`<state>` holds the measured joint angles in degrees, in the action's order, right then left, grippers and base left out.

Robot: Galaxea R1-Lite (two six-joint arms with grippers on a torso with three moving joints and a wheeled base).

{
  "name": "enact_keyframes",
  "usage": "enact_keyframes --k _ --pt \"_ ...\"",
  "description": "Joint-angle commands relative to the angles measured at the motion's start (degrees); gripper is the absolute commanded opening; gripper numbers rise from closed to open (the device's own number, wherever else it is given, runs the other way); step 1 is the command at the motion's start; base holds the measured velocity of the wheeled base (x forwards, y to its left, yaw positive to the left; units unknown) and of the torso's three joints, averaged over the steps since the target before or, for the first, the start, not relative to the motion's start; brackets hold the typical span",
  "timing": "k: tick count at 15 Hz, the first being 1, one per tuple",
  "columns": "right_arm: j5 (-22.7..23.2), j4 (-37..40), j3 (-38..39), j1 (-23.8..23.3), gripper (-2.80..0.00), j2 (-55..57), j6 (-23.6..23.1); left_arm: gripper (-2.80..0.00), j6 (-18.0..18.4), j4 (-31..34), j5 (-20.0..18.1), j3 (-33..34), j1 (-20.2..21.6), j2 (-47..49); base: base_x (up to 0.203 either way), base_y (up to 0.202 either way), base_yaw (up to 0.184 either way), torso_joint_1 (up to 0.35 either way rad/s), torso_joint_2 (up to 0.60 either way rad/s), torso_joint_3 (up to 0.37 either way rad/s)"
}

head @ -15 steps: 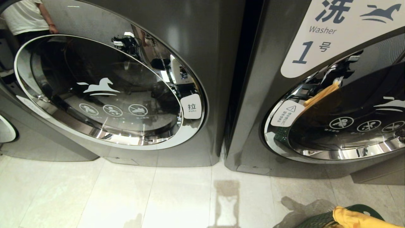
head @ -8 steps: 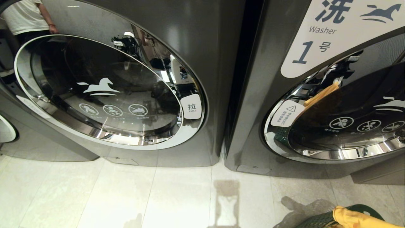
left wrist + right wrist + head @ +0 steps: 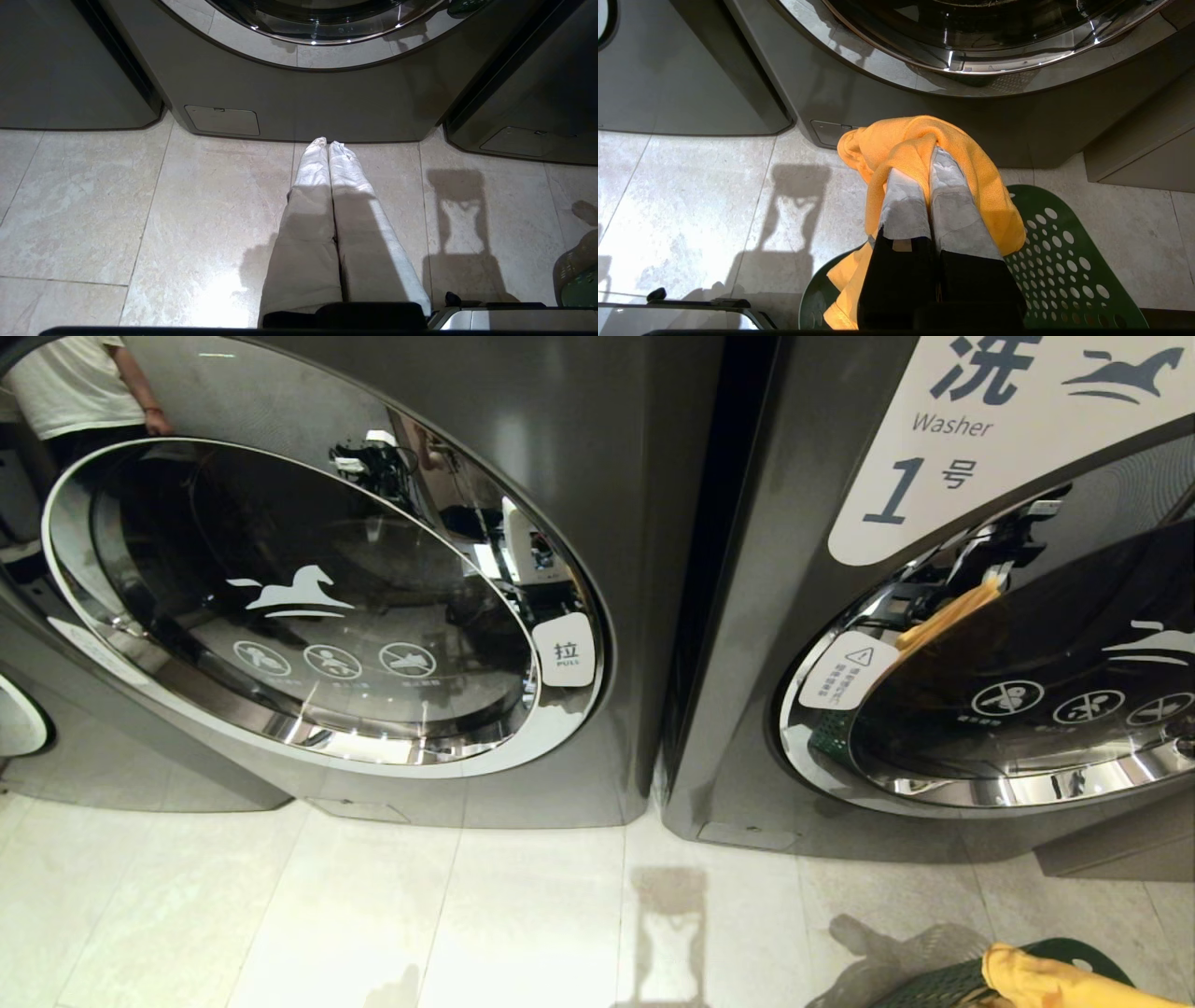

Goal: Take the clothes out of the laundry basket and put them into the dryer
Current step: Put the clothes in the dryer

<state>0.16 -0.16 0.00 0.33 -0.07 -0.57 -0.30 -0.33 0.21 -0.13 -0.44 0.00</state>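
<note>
The right tool [image 3: 930, 154] is clenched on orange cloth [image 3: 896, 140] above the basket [image 3: 1064, 261].

Pale, glossy stone floor tiles [image 3: 373, 915] with thin grout lines, catching bright overhead light and soft shadows. Two dark grey machine fronts [image 3: 644, 569] side by side, a narrow black gap [image 3: 714, 551] between them.

pale tiled floor [image 3: 373, 915], white washer label [image 3: 980, 429], reflected person [image 3: 75, 383]

orange cloth [image 3: 915, 140], dark green perforated basket [image 3: 1059, 266], grey machines [image 3: 579, 429], beige floor tiles [image 3: 373, 915]
</note>
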Motion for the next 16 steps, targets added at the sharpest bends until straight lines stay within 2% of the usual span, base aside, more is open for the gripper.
enact_keyframes --k 1,5,16 --pt "0.02 -0.02 0.00 0.02 -2.80 -0.01 -0.04 -2.80 -0.05 -0.02 -0.03 -0.04 0.00 0.09 0.000 0.000 0.000 0.000 0.00 0.000" --pt "0.02 -0.02 0.00 0.02 -2.80 0.06 -0.04 -2.80 0.04 0.07 -0.03 -0.04 0.00 0.09 0.000 0.000 0.000 0.003 0.00 0.085" --pt "0.02 -0.02 0.00 0.02 -2.80 0.01 -0.04 -2.80 0.04 0.07 -0.03 -0.04 0.00 0.09 0.000 0.000 0.000 0.000 0.00 0.198"
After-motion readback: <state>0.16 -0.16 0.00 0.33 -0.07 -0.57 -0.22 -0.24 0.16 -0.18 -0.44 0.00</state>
